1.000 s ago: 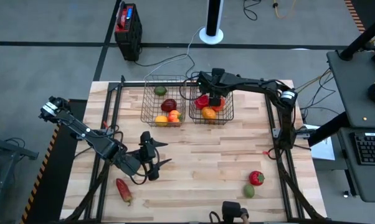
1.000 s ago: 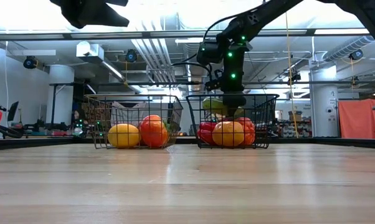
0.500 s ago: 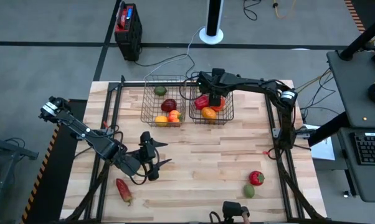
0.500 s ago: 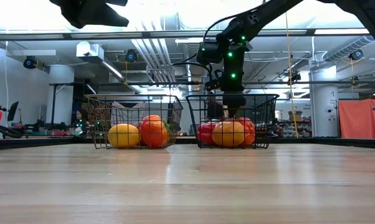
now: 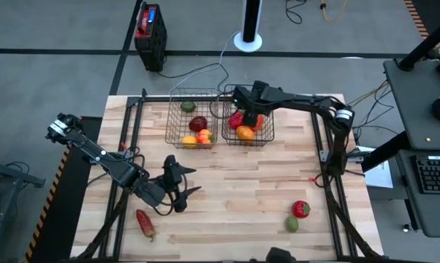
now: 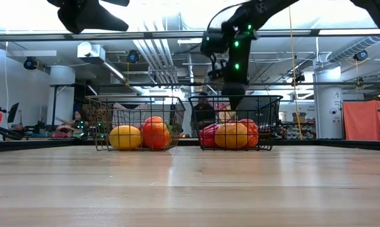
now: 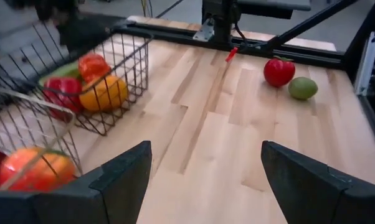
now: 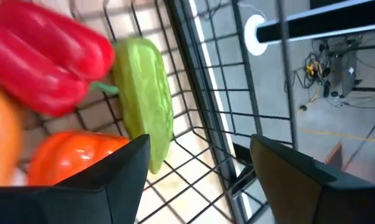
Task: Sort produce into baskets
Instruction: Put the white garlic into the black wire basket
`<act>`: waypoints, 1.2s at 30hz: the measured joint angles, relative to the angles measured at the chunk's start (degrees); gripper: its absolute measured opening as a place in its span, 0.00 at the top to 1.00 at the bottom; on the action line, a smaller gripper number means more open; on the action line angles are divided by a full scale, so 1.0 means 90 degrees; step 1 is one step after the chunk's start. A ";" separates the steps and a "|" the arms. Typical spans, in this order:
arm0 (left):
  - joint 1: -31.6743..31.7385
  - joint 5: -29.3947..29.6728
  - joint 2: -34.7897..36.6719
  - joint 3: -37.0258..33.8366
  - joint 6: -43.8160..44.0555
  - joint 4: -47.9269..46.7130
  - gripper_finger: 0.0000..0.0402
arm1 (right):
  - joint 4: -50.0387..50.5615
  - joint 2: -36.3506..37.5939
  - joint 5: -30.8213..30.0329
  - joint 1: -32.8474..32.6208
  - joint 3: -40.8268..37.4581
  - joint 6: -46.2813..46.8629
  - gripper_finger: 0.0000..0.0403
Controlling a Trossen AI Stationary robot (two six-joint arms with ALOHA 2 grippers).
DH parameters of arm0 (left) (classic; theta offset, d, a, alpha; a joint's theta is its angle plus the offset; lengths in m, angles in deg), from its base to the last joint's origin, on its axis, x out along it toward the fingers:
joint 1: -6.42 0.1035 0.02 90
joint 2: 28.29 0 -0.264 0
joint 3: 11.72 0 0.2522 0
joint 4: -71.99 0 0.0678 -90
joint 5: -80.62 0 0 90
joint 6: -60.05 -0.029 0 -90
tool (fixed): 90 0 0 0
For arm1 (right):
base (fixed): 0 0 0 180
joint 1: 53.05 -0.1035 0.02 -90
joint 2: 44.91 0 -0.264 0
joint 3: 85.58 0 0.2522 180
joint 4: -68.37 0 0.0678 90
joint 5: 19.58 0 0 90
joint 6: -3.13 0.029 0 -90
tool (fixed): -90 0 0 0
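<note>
Two wire baskets stand side by side at the far middle, the left basket (image 5: 169, 120) and the right basket (image 5: 272, 130). Both hold produce. My right gripper (image 5: 254, 111) hangs open and empty over the right basket, above a red pepper (image 8: 44, 56), a long green piece (image 8: 147, 93) and an orange pepper (image 8: 69, 155) that lie on its mesh floor. My left gripper (image 5: 189, 180) is open and empty above the table's near left. A red pepper (image 5: 300, 209), a green fruit (image 5: 291, 223) and a red chili (image 5: 145, 223) lie on the table.
The left basket holds a green piece (image 5: 188, 107), a dark red one (image 5: 198, 123) and a yellow one (image 5: 188, 142). A black and red box (image 5: 150, 29) stands on the floor beyond the table. A dark frame (image 5: 330, 157) runs along the table's sides.
The green piece that showed under my right gripper over the right basket has dropped in among the produce there. My right gripper has risen above the basket.
</note>
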 joint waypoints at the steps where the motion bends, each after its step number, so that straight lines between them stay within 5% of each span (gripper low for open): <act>1: -0.0003 -0.0057 0.0000 0.0000 0.0145 -0.0029 0.29 | 0.0004 0.0092 0.0000 -0.0066 0.0000 0.0109 0.34; 10: -0.0045 -0.1245 -0.0023 0.0246 0.1120 -0.0926 0.30 | 0.0294 0.0983 0.0249 -0.0797 -0.0032 0.1204 0.37; 17: -0.0364 -0.1470 -0.0672 0.1498 0.2297 -0.3620 0.30 | 0.0269 0.1586 0.0338 -0.1640 -0.0272 0.1931 0.37; 25: -0.0973 -0.2709 -0.2092 0.2661 0.2632 -0.5998 0.30 | 0.0123 0.1716 0.0323 -0.2902 -0.0500 0.2834 0.36; 30: -0.1432 -0.2846 -0.2733 0.3200 0.3406 -0.7381 0.30 | -0.0126 0.1716 -0.0132 -0.3690 -0.0698 0.3258 0.37; 36: -0.2008 -0.3201 -0.2720 0.3073 0.4142 -0.7552 0.30 | -0.0180 0.1716 -0.0505 -0.4341 -0.0748 0.3870 0.35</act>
